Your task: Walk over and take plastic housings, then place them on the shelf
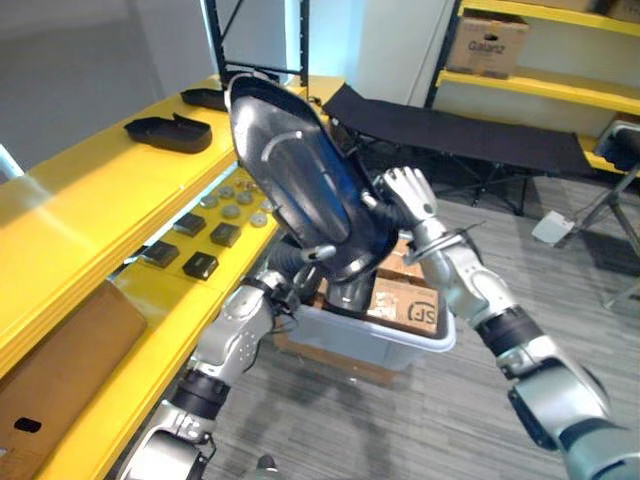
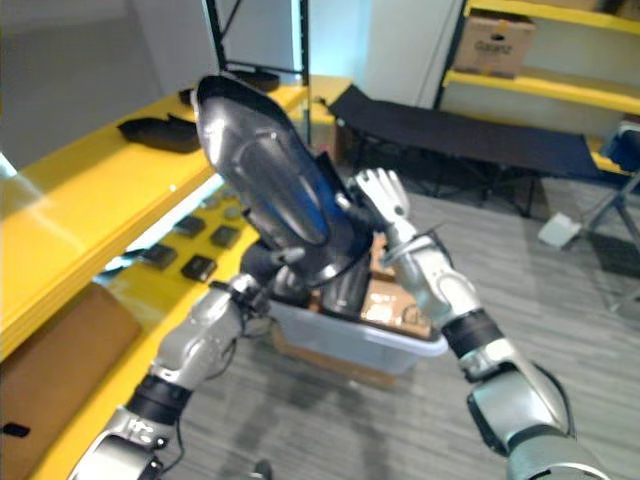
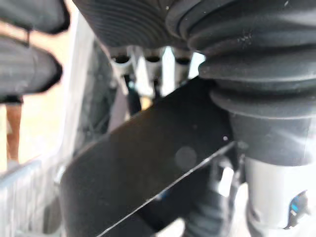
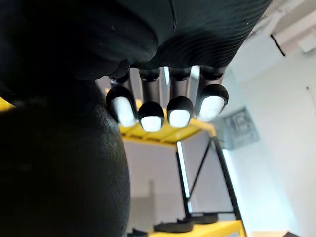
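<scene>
Dark print on the shelved cardboard box (image 1: 487, 45) — and seemingly a logo on the carton (image 1: 405, 305) in the bin (image 1: 350, 340)

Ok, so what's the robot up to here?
The robot holds a large black plastic housing up between its hands, above a grey bin of cardboard boxes. The right hand is closed on its right side; the left hand supports it from below. The yellow shelf stands to the robot's left, with three more black housings on top; this one is not placed yet.
</scene>
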{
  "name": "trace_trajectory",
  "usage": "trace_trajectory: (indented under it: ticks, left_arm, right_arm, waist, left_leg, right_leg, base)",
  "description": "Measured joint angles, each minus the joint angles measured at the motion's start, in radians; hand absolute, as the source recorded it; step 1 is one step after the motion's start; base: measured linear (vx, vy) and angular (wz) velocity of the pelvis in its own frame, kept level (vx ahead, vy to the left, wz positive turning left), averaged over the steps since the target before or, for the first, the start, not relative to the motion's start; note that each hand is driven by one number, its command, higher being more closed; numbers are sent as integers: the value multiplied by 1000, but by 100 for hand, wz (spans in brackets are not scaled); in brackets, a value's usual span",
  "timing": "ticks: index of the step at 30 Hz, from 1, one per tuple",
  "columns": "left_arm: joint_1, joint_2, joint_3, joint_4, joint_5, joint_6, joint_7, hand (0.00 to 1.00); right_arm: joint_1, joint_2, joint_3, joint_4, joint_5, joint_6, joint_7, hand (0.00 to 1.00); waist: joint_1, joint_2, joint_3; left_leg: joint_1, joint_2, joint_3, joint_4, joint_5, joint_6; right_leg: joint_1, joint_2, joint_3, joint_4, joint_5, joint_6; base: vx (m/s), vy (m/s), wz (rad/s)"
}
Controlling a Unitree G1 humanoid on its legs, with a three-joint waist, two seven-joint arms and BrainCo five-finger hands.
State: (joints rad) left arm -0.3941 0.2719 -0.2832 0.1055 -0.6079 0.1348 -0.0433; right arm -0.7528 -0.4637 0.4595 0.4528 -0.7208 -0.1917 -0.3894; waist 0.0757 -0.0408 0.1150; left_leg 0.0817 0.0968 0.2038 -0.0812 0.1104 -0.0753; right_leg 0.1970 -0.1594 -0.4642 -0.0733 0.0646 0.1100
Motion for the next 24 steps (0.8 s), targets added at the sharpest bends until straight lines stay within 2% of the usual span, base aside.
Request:
trace_trajectory:
  ticks: [6, 10, 16, 19, 21, 24]
  left_arm:
    - [0, 0, 3, 26, 18, 0, 63, 100]
    - [0, -6, 3, 26, -17, -6, 111, 100]
    - [32, -28, 2, 26, -128, -38, 180, 100]
    - [62, -50, 2, 41, -178, -49, 189, 100]
    - [80, -58, -3, 54, -249, -54, 188, 100]
    - [92, -57, -15, 57, -278, -57, 188, 100]
  right_arm:
    - [-4, 18, 7, 0, 1, -1, -8, 100]
    - [-4, 39, 6, 0, 8, 0, -29, 100]
    - [56, 110, -12, -3, 43, 0, -76, 100]
    - [113, 146, -18, -3, 58, 0, -95, 100]
    - [160, 174, -18, -6, 88, 1, -112, 100]
    - [191, 187, -17, -11, 100, 2, -119, 100]
  waist:
    - [0, 0, 0]
    - [0, 0, 0]
    - [-1, 0, 0]
    - [-2, 0, 0]
    - [-5, 0, 1]
    - [-9, 0, 1]
  left_leg:
    - [0, 0, 0, 0, 0, 0]
    - [0, 0, 0, 0, 0, 0]
    - [0, 0, 2, 0, 0, 0]
    - [0, 0, 2, 0, -1, -1]
    - [0, 0, 3, 0, -2, -2]
    - [0, -1, 6, 0, -2, -2]
  right_leg:
    - [0, 0, 0, 0, 0, 0]
    - [0, 0, 0, 0, 0, 0]
    - [-1, -1, 1, -2, 0, 0]
    - [-1, -1, 1, -3, 0, 0]
    - [-1, -1, 2, -4, -1, 0]
    - [-2, -2, 3, -6, -1, -1]
  base:
    - [0, 0, 0]
    - [0, 0, 0]
    - [0, 0, 0]
    - [0, 0, 0]
    - [0, 0, 0]
    - [0, 0, -3]
